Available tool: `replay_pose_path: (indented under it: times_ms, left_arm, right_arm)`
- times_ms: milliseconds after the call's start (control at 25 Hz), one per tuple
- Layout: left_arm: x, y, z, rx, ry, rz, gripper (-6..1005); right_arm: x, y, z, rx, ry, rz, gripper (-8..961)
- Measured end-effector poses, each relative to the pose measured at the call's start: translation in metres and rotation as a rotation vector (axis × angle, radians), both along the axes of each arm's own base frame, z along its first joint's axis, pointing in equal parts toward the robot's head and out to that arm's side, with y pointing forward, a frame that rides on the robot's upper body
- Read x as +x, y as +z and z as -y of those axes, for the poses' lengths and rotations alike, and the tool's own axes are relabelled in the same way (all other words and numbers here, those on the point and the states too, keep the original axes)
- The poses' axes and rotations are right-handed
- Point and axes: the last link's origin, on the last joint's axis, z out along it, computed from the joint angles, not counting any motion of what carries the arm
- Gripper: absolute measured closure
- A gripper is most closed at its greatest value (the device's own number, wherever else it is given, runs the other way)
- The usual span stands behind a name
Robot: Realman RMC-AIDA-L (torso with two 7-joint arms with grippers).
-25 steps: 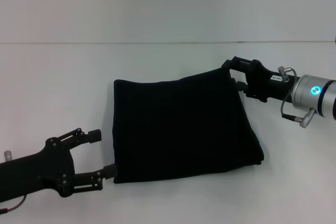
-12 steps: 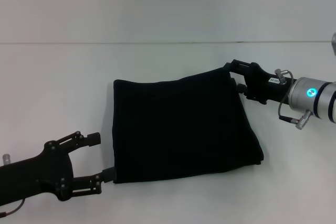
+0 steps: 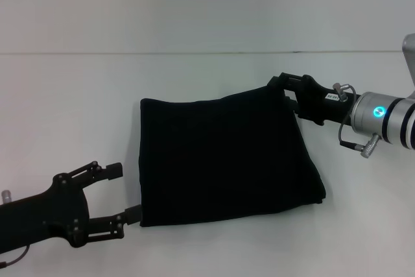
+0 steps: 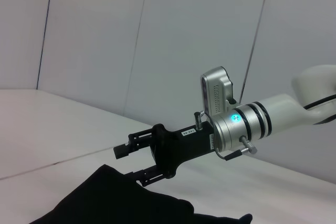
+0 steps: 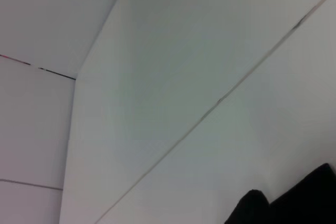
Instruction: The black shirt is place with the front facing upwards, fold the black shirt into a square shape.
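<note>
The black shirt (image 3: pixel 220 154) lies on the white table as a folded, roughly square shape, with no lettering showing. My left gripper (image 3: pixel 124 191) stands open just off the shirt's near left corner, nothing between its fingers. At the far right corner is my right gripper (image 3: pixel 285 93). The left wrist view shows the right gripper (image 4: pixel 132 165) with its fingers apart, the lower one at the edge of the shirt (image 4: pixel 115 198). A dark bit of the shirt (image 5: pixel 310 198) shows in the right wrist view.
The white table (image 3: pixel 78 102) spreads on all sides of the shirt and ends at a pale wall (image 3: pixel 194 4) behind. The right arm's silver wrist (image 3: pixel 382 118) with a lit blue ring reaches in from the right edge.
The left gripper has drawn back slightly toward the lower left. The right gripper has shifted a little to the left at the shirt's far right corner. The shirt has not moved.
</note>
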Motion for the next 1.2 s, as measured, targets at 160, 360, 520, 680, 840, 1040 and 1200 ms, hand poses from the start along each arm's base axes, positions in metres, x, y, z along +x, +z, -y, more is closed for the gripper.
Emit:
replay_pose_path:
  times_ms: [160,360,520,680,840,1040,1200]
  left_arm:
    - [0.0001,0.0006,-0.0006,0.003,-0.001,0.0,60]
    - [0.0001,0.001,-0.001,0.004,-0.002,-0.002,60]
    - [0.0,0.0009,-0.001,0.005,-0.002,-0.002,60]
    - [0.0,0.0009,-0.001,0.006,-0.002,-0.002,60]
    - [-0.0001,0.001,-0.001,0.007,-0.003,-0.003,61]
    - [-0.0003,0.0009,-0.0012,0.008,-0.002,-0.004,61]
    - [-0.0004,0.0009,-0.0013,0.009,-0.002,-0.005,61]
  right_arm:
    - [-0.0008,0.0,-0.0005,0.001,0.009,0.006,229]
    - [-0.0015,-0.0013,-0.0001,-0.007,0.036,0.034,239]
    - [-0.003,-0.0021,-0.0009,-0.009,0.053,0.054,364]
    - [-0.0034,-0.0023,-0.0014,-0.008,0.052,0.055,665]
    - [-0.0042,-0.0034,-0.0011,-0.01,0.053,0.052,746]
    - [-0.0038,-0.0051,0.0,-0.012,0.045,0.046,848]
    - [-0.0027,-0.0041,0.0,-0.003,0.037,0.036,889]
